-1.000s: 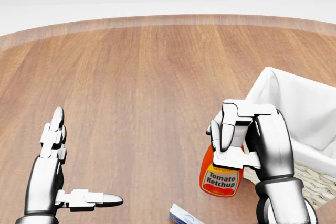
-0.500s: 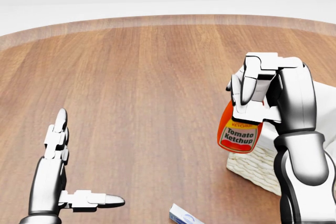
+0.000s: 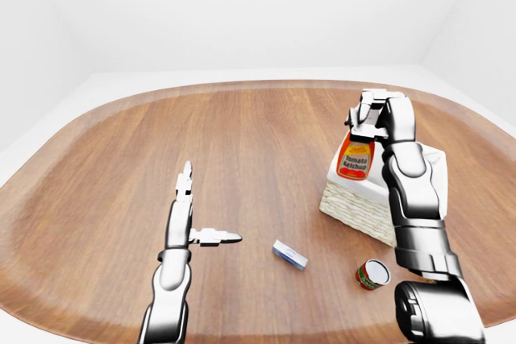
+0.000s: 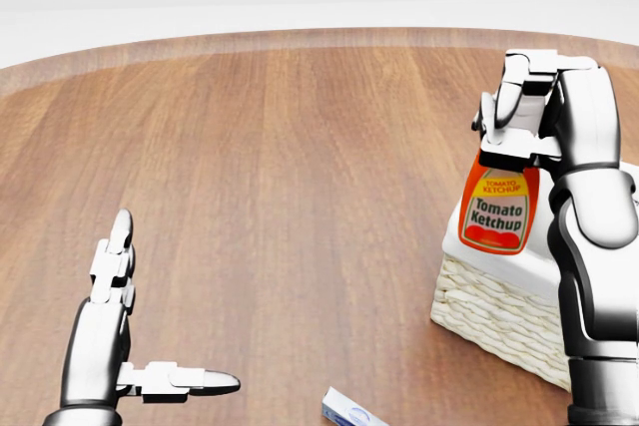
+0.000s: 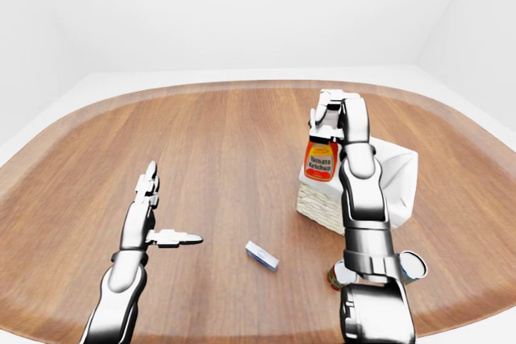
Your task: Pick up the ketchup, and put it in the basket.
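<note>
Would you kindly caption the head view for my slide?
Right hand holds ketchup above the basket; left hand open.

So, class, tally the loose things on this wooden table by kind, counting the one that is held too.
Ketchup bottle: 1
Basket: 1
Cans: 2
Small blue-and-white box: 1
Total: 5

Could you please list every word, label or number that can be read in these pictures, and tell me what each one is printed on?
"Tomato Ketchup": large white letters on the red label of the ketchup bottle, which the right hand holds in front of the basket.
"TOMATO KETCHUP": small line on the yellow band above it, barely legible.
Small blue and white box on the table: print too small to read.
Red can lying on its side: label too blurred to read.
</note>
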Motion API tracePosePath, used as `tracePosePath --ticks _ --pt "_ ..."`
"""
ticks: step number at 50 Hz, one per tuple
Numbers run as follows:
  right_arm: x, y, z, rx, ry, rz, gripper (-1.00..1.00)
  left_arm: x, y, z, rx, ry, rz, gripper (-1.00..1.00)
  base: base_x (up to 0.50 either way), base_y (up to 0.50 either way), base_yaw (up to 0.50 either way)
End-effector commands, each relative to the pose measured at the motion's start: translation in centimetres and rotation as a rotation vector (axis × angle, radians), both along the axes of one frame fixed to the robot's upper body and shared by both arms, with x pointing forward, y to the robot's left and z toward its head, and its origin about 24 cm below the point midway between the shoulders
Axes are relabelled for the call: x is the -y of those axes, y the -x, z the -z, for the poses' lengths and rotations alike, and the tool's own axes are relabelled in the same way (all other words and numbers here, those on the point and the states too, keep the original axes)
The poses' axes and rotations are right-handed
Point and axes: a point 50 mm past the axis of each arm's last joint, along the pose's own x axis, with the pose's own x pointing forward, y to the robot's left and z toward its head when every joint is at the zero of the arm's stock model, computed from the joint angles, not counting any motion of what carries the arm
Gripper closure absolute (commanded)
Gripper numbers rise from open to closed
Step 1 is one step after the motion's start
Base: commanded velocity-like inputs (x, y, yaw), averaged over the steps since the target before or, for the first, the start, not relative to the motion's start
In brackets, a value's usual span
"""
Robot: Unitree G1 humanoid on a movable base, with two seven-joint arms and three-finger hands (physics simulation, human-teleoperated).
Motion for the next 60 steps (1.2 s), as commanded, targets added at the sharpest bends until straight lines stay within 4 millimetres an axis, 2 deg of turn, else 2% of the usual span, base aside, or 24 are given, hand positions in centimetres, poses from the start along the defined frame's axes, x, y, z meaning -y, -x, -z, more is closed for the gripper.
tracePosePath --ticks 1,22,49,60 --pt "2.6 -2.5 0.2 -0.099 0.041 0.146 1.00 0.0 -0.2 0.2 -0.004 -0.001 -0.002 -1.00 0.00 0.00 0.00" --pt "4.7 -5.4 1.2 -0.203 0.019 0.201 1.00 0.3 -0.6 0.8 -0.015 -0.005 0.003 -1.00 0.00 0.00 0.00" --pt "6.2 -5.8 2.4 -0.333 -0.038 0.266 1.00 0.5 -1.0 2.1 -0.064 -0.016 0.003 -1.00 0.00 0.00 0.00" --pt "6.9 -5.7 1.8 -0.327 -0.038 0.287 1.00 0.6 -1.0 2.3 -0.072 -0.020 0.004 -1.00 0.00 0.00 0.00"
